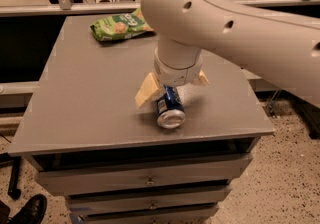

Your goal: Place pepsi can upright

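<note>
While the can [169, 109] lies on its side near the front edge of the table [80, 98], its silver end faces the camera and its blue body points back under the wrist. The gripper [172, 92] hangs straight down over the can's rear half, and its tan fingers [147, 93] are spread apart, one on each side of the can. The left finger sits just beside the can's blue wall; whether it touches cannot be told. The other finger stands clear of the can on the far side. The thick white arm [240, 33] crosses from the upper right and hides the back right part of the tabletop and the can's far end. A green bag [120, 25] lies flat near the table's back edge, well apart from the can. Under the tabletop are drawers [150, 182] with small knobs. A black shoe [29, 210] shows at the lower left on the floor [290, 178], which is speckled.
</note>
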